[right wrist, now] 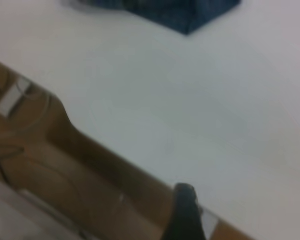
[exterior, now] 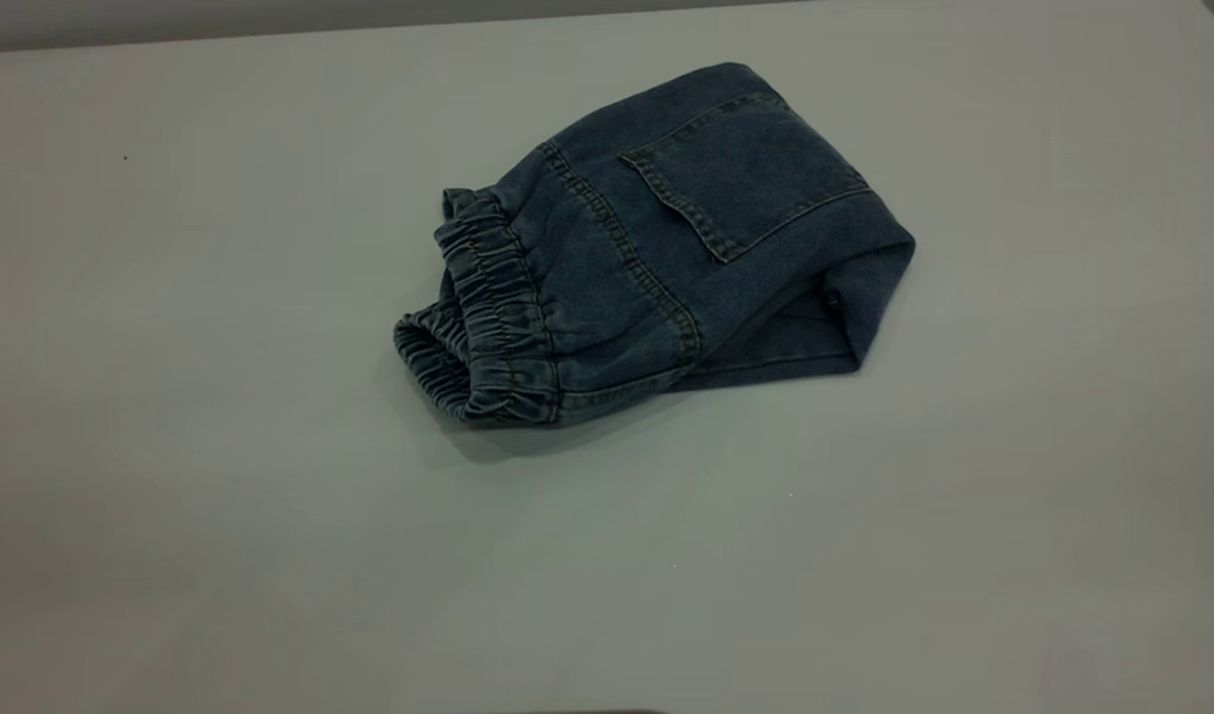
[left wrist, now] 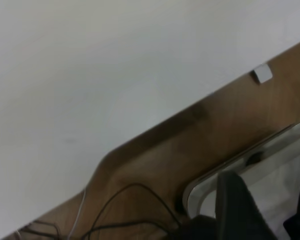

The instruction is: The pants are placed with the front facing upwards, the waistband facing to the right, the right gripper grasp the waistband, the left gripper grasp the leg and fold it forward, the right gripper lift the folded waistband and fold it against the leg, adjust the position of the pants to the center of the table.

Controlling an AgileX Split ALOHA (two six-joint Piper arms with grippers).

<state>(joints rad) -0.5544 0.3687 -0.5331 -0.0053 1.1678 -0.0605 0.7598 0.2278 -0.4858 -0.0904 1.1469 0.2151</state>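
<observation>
Folded dark blue denim pants (exterior: 667, 248) near middle of pale grey bench (exterior: 220, 496), gathered elastic waistband (exterior: 488, 317) leftward, square pocket up. Both pincers back at bench edge; left part open, right's openness impossible to tell.

You have matt, faded denim cloth in the pants (exterior: 667, 248), ruched at the waistband (exterior: 488, 317), lying on a smooth matt table (exterior: 220, 446) beside glossy brown wood flooring (left wrist: 190, 150).

Folded pants (exterior: 657, 248) on the table (exterior: 220, 496), slightly behind centre, waistband (exterior: 488, 307) at left
</observation>
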